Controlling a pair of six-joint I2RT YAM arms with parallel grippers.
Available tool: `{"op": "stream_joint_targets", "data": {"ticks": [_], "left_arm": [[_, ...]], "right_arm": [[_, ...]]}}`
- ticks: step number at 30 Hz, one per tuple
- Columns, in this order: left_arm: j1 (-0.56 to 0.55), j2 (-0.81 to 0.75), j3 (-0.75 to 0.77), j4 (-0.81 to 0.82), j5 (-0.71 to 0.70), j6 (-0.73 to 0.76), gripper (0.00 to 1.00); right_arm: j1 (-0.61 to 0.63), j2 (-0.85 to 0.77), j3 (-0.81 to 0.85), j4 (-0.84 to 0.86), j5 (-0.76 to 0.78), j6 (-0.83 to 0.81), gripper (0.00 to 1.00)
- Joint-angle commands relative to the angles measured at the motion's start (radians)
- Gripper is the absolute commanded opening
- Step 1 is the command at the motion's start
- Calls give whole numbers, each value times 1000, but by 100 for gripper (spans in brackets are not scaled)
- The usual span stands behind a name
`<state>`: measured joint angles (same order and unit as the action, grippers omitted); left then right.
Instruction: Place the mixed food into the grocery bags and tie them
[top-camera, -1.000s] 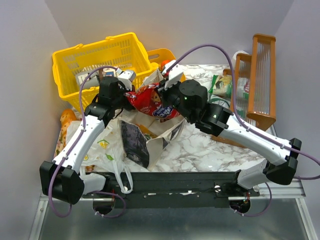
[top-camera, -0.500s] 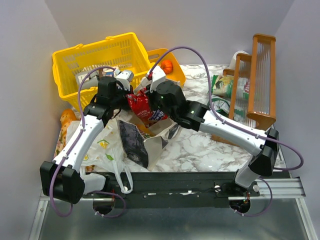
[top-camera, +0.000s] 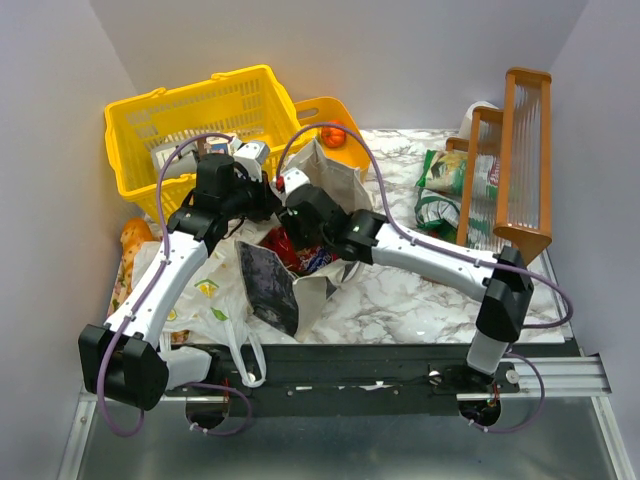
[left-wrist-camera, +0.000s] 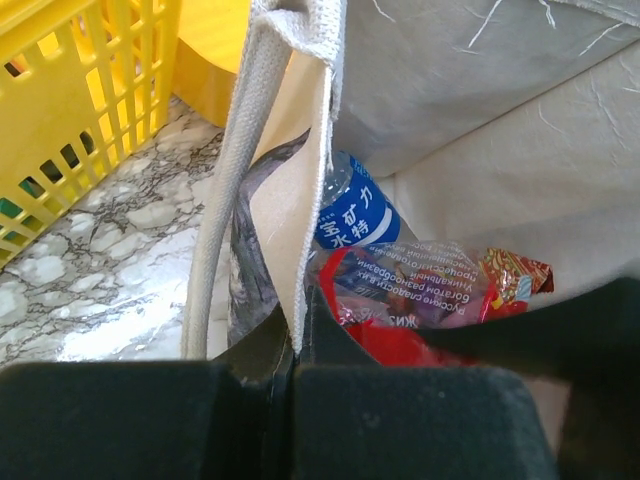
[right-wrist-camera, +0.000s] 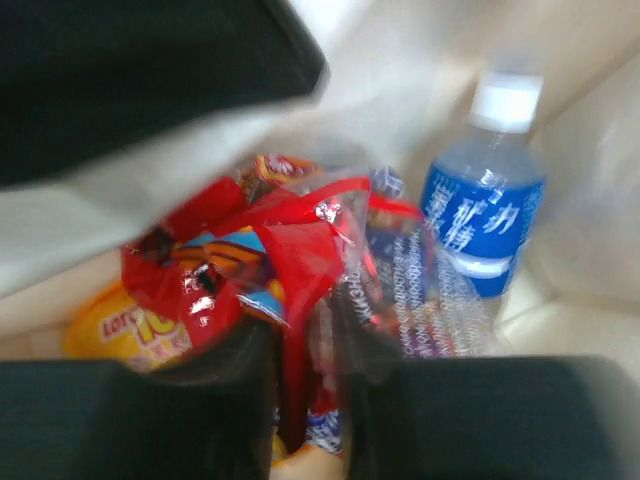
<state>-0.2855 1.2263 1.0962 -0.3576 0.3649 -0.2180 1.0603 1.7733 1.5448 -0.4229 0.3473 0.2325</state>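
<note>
- The red snack packet (right-wrist-camera: 230, 270) is shiny and crinkled; it lies inside the cloth bag (top-camera: 335, 175) beside a water bottle (right-wrist-camera: 485, 220) with a blue label.
- The left tool (left-wrist-camera: 295, 350) is pinched tight on the bag's edge.
- The right tool (right-wrist-camera: 305, 390) has the packet between its fingers; I cannot tell if it grips.

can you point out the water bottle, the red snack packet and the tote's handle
water bottle (right-wrist-camera: 482, 215): right wrist view, on its blue label
red snack packet (right-wrist-camera: 255, 255): right wrist view, on its crumpled red front
tote handle (left-wrist-camera: 232, 170): left wrist view, on the woven strap
</note>
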Motion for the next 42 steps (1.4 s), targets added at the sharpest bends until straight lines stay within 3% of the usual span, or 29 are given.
{"op": "stream_joint_targets", "data": {"ticks": [1,5,8,11,17,24,27,30,33,34,42], "left_arm": [[-11,-30,-5,40,43,-17,0],[-21,-30,5,14,-29,25,0],[-37,-31,8,-7,-75,49,0],[-46,-30,10,-14,-87,55,0],[-57,-25,10,-14,-93,54,0],[-67,-13,10,-14,-84,51,0],[-73,-11,10,-12,-84,55,0],[-87,-16,5,0,-70,62,0],[-115,-21,5,31,-34,57,0],[-130,-21,13,29,-32,49,0],[-306,9,229,90,-52,-62,0]], "right_arm": [[4,-89,185,-120,-148,-54,71],[4,-146,309,-244,-272,-38,87],[-9,-182,363,-382,-178,37,95],[-124,-245,345,-523,-183,140,93],[-224,-432,62,-576,-67,231,89],[-243,-534,-129,-444,-155,280,84],[-244,-509,-169,-383,-186,283,76],[-244,-480,-202,-326,-199,281,59],[-253,-474,-184,-294,-191,251,24],[-255,-479,-169,-292,-185,228,1],[-253,-566,53,-283,-41,88,1]]}}
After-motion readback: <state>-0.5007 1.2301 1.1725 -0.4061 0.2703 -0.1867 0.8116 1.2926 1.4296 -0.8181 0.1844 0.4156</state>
